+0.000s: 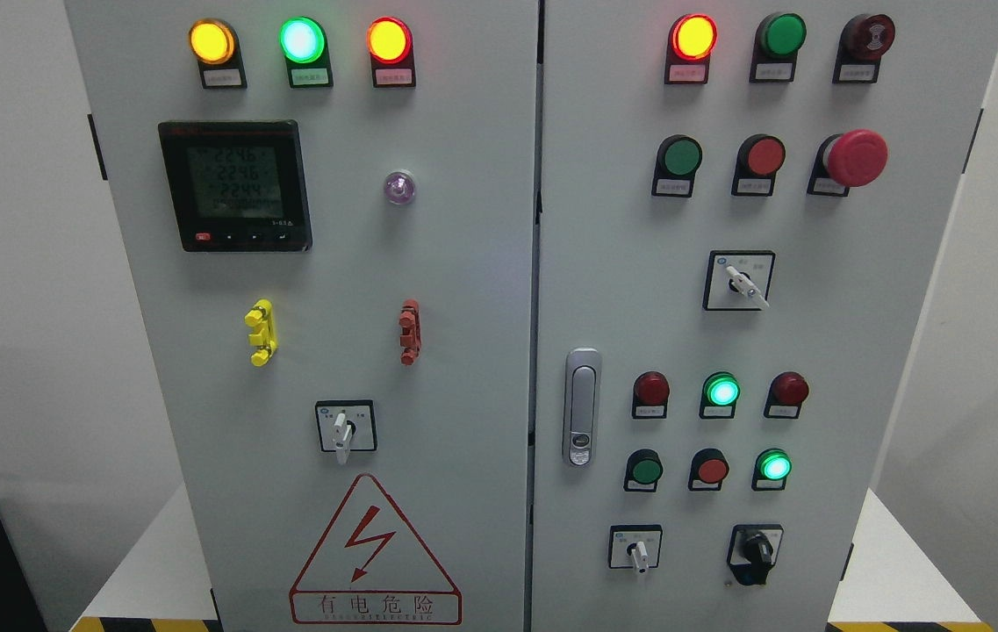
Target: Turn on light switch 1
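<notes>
White walls framed a grey two-door cabinet [463, 263]. We saw neither robot hand, so finger state was unknowable. Lowest: white- and black-handled rotary switches [636, 549], [342, 428]. Labels were unreadable; we couldn't tell which was switch 1. Top lamps [301, 39] glowed.

Light switch 1 unidentifiable — labels unreadable among cabinet [463, 351] switches — none marked

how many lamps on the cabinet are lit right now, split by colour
Amber or orange-red, lit: 3, the first, the next and the right door's
Green, lit: 3, at top left, mid right and below it
Total: 6
</notes>
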Action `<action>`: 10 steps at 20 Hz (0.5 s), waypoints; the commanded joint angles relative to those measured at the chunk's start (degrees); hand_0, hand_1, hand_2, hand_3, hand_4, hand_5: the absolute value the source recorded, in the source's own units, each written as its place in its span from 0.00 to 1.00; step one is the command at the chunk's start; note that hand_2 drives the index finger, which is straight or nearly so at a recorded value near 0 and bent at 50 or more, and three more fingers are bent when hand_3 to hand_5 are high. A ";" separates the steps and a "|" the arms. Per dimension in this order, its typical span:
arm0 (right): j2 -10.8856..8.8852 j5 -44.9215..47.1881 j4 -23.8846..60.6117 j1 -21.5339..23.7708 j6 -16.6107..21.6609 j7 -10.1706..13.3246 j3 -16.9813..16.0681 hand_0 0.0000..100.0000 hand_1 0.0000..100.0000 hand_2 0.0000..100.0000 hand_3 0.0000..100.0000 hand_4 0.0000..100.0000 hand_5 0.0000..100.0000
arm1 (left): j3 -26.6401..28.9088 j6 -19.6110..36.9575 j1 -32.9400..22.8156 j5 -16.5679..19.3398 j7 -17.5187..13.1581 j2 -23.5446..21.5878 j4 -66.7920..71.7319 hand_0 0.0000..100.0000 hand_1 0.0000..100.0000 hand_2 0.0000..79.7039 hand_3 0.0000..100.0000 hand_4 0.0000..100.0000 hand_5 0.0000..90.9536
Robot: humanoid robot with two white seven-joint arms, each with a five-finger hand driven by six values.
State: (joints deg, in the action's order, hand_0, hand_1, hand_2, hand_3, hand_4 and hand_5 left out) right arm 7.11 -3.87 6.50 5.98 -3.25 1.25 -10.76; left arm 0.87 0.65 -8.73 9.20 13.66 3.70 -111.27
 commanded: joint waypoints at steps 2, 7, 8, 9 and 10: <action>0.01 0.00 0.00 0.00 0.00 -0.02 0.03 0.00 0.00 0.00 0.00 0.00 0.00 | -5.08 -3.71 2.40 1.43 2.85 1.13 -3.60 0.12 0.45 0.64 0.74 0.81 0.77; 0.01 0.00 0.00 0.00 0.00 -0.02 0.03 0.00 0.00 0.00 0.00 0.00 0.00 | -6.93 -6.36 3.55 1.79 6.38 1.40 -3.43 0.11 0.48 0.65 0.76 0.82 0.78; 0.01 0.00 0.00 0.00 0.00 -0.02 0.03 0.00 0.00 0.00 0.00 0.00 0.00 | -7.02 -6.54 3.81 1.88 6.47 1.40 -3.34 0.10 0.49 0.65 0.76 0.82 0.78; -0.07 0.00 0.00 0.00 0.00 -0.02 0.03 0.00 0.00 0.00 0.00 0.00 0.00 | -7.02 -6.97 4.07 1.88 6.73 1.40 -3.34 0.10 0.49 0.65 0.76 0.82 0.78; 0.01 0.00 0.00 0.00 0.00 -0.02 0.03 0.00 0.00 0.00 0.00 0.00 0.00 | -7.02 -7.50 4.34 1.96 6.82 1.49 -3.34 0.10 0.49 0.65 0.76 0.82 0.79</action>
State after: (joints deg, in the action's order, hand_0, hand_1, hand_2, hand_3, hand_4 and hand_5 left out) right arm 7.10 -3.87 6.51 5.98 -3.26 1.24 -10.74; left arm -2.95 -5.82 -5.79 10.65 19.86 4.49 -113.35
